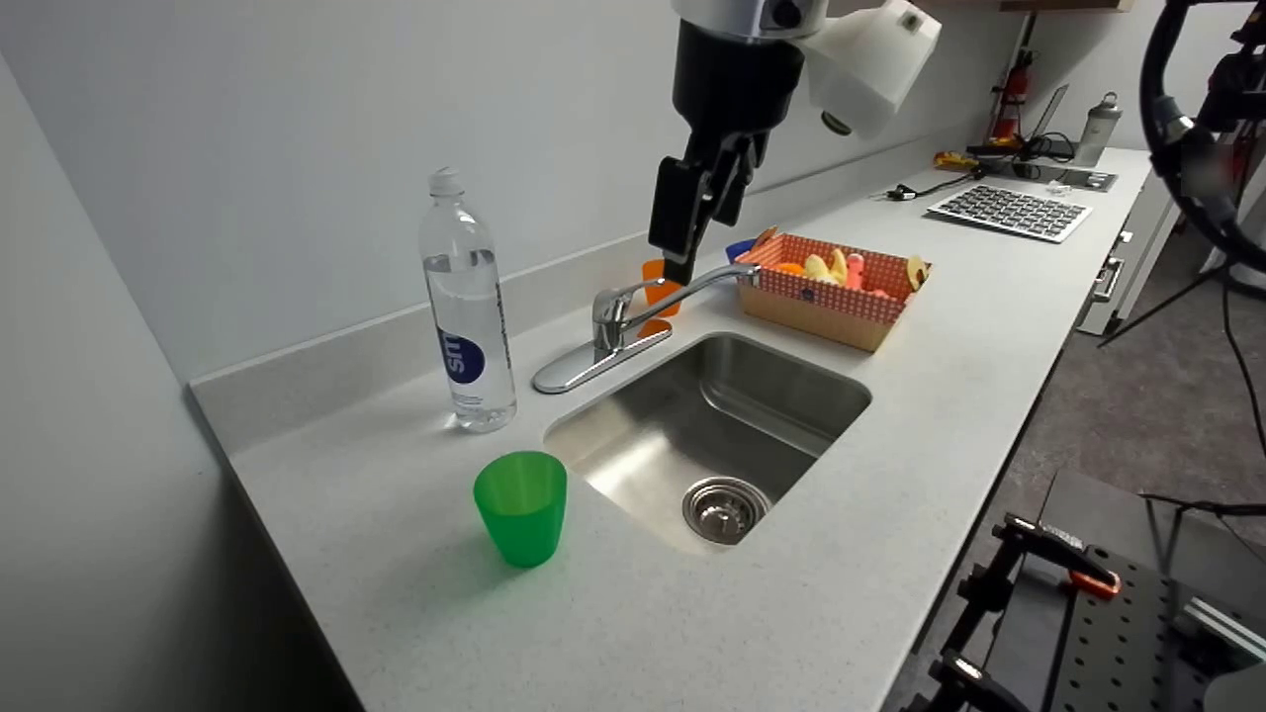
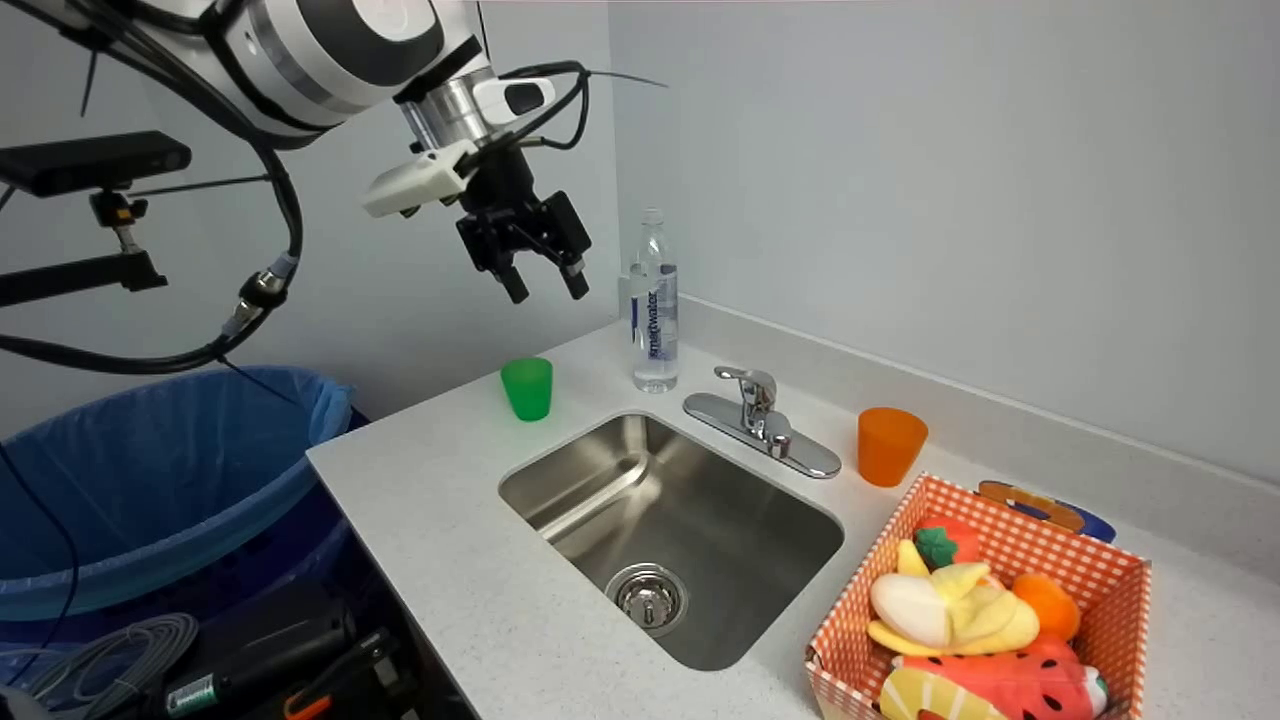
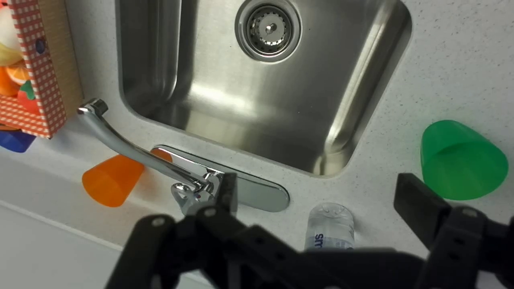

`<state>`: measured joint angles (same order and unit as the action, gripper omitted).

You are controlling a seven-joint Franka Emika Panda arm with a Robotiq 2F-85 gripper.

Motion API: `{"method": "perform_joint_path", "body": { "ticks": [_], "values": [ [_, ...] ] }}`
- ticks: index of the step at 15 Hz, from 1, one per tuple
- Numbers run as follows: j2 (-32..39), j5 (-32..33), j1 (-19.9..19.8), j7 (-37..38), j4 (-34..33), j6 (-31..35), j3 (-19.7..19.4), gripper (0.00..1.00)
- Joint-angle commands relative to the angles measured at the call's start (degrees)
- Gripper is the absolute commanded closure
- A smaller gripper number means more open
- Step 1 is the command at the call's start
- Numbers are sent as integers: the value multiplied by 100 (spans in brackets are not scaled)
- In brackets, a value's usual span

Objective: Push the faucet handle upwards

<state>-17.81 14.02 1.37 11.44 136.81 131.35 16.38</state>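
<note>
Gripper [image 2: 547, 291] hangs high over the table [image 2: 430, 500], fingers [image 2: 577, 284] spread wide, big gap btwn 'em! Down below, there's the faucet handle [image 2: 738, 374], short chrome lever jutting from atop the faucet body [image 2: 757, 405], btwn the sink [image 2: 720, 600] & the wall [image 2: 900, 200]. In an exterior view the gripper's clearly apart from it, higher up; in the wrist view a dark finger blocks part of the faucet body.

Spout [image 3: 132, 150], long & chrome, reaches off twd the basket [image 2: 1020, 540]; base plate [image 2: 712, 407], shiny, lies flat beneath the body. Steel sink, drain [image 2: 650, 598] in its floor, bright glints on the metal.

Smartwater bottle [image 1: 473, 326], upright, cap on, partly full, stands nr one end of the base plate. Green cup [image 1: 522, 514], upright, is out by the same end of the sink. Orange cup [image 2: 890, 447], also upright, sits just beside the plate's opp. end, and next along comes the basket, red-&-white check, loaded w/ a toy banana [image 2: 985, 600], toy orange [image 2: 1047, 605] & toy strawberry [image 2: 945, 543]. A blue item [image 2: 1095, 527] pokes out behind it, can't tell what.

Off the table's edge: blue bin liner [image 2: 200, 430], big & wide-mouthed. Far down the table, a gray bottle [image 1: 1098, 129], and nearer in a pale panel [image 1: 1009, 213] gridded w/ dark squares.
</note>
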Motion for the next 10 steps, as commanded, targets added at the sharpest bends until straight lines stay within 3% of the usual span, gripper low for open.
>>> {"method": "perform_joint_path", "body": {
  "ticks": [1,10],
  "values": [
    [40,92,135,141,-18,-33,-141,0],
    [507,200,-7,513,-129,-48,-297,0]
  ]
}}
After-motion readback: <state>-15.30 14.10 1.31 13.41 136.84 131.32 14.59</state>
